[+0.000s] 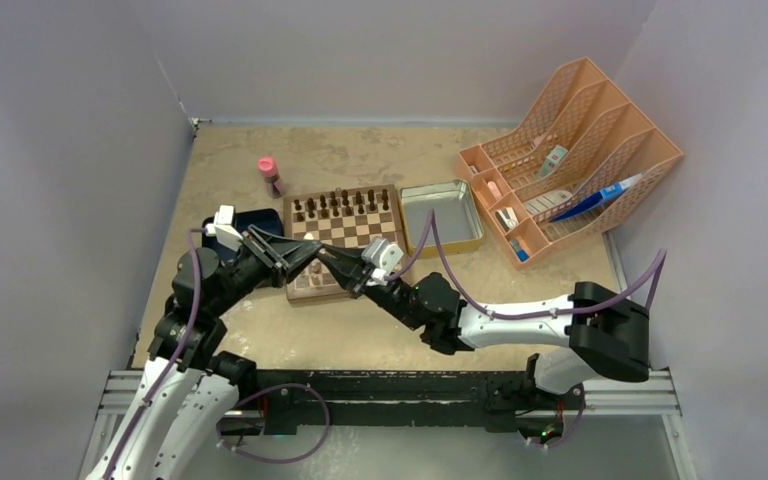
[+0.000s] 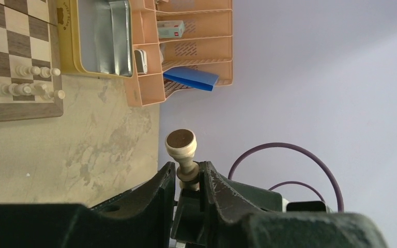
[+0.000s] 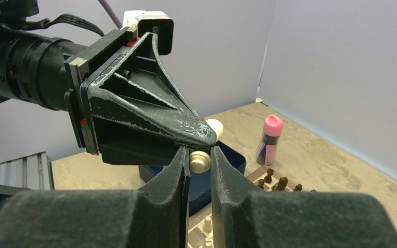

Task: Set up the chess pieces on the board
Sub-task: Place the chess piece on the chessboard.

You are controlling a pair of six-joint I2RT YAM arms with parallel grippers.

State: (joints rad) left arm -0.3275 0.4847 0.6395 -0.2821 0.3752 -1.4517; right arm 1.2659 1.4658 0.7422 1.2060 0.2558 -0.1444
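dark rows (image 1: 345, 207) look set at board (image 1: 340, 232) top | few pale pcs (image 2: 28, 89) on, rest to do | left tool (image 2: 187, 171) + right tool (image 3: 199, 155) both grasping 1 pale piece (image 2: 182, 146) mid-air

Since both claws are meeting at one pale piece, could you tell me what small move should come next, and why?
Probably the left claw should open slightly. It grips the pale piece by its stem, and the right claw looks closed on the piece's other end, so both seem to hold it. Releasing would let the right claw carry it to the board.
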